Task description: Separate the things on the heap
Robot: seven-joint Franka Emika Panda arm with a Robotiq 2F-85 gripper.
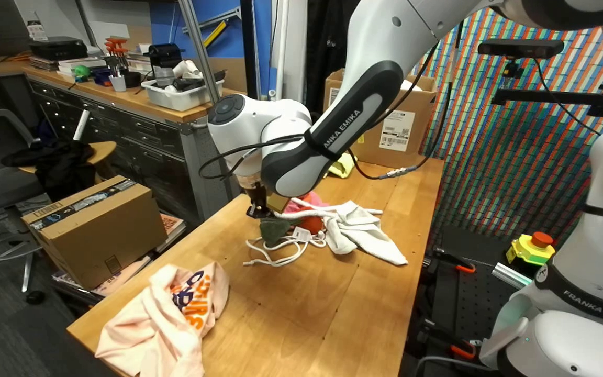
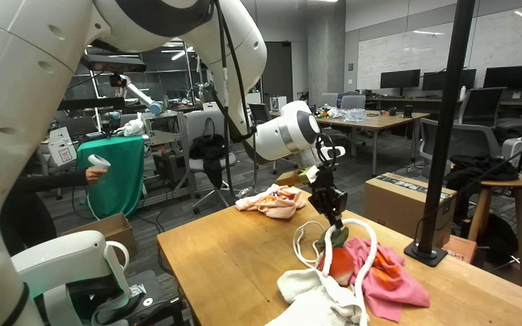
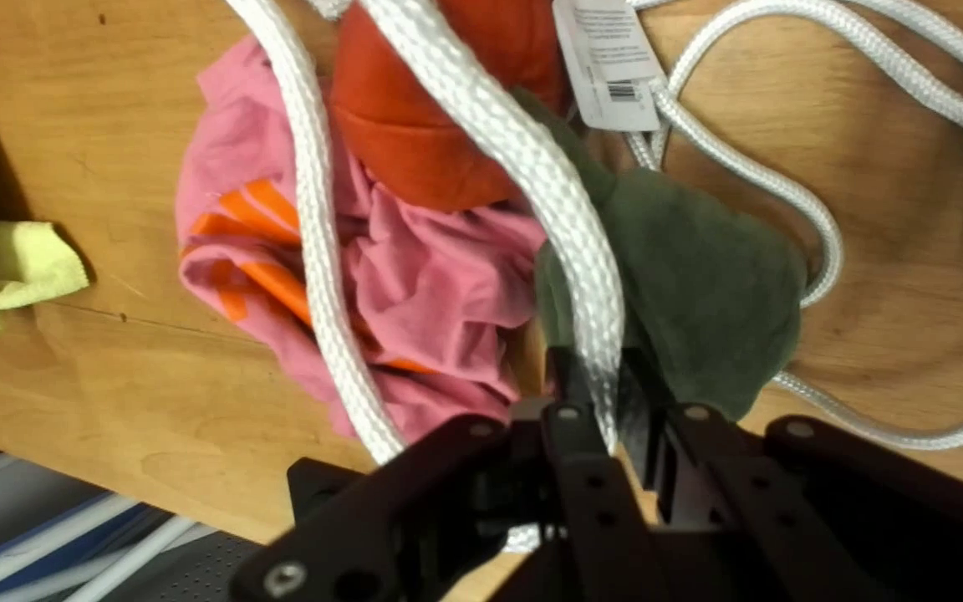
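Observation:
The heap holds a pink cloth with orange print (image 3: 440,267), a red-orange cloth piece (image 3: 389,138), a dark green cloth piece (image 3: 707,293) with a white tag (image 3: 611,67), and a white cloth (image 1: 367,233). I cannot tell whether the red-orange and green pieces are joined. A thick white rope (image 3: 569,226) arches above the pink cloth. My gripper (image 3: 600,359) is shut on this rope, just above the green piece. The gripper also shows in both exterior views (image 1: 259,212) (image 2: 337,222). A thinner white cord (image 1: 280,262) lies looped beside the green piece.
A peach cloth with print (image 1: 160,319) lies apart at a table corner. A yellow cloth (image 3: 13,259) lies apart on the far side, near a cardboard box (image 1: 398,128) on the table. The heap is near a long edge of the wooden table (image 1: 291,303).

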